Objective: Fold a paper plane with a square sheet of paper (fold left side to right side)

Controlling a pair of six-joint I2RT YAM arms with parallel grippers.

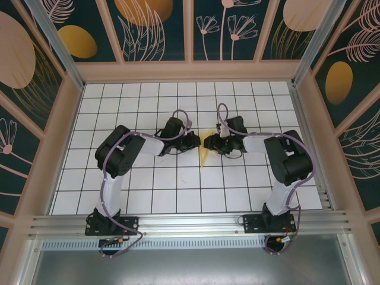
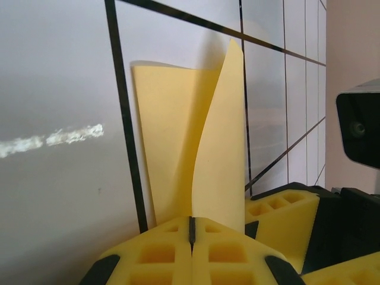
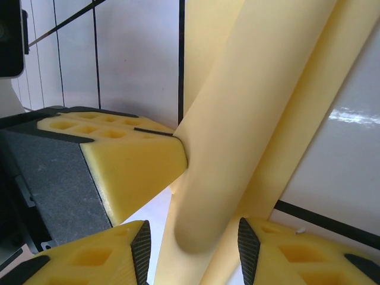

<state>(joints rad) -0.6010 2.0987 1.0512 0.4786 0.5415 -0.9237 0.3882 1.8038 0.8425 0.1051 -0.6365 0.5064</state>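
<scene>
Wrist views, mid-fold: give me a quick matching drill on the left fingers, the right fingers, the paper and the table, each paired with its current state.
Things:
1. left fingers
2. right fingers
3. yellow paper
4. table

States:
A. white, with a black grid
B. partly lifted, one flap standing up
C. pressed together on the paper's edge
D. apart, with a curled fold of paper between them

Pairs: 1-C, 2-D, 3-B, 4-A

No text, label, brand or number can be read anywhere. The walls carry only drawn leaves and flowers, with no lettering
</scene>
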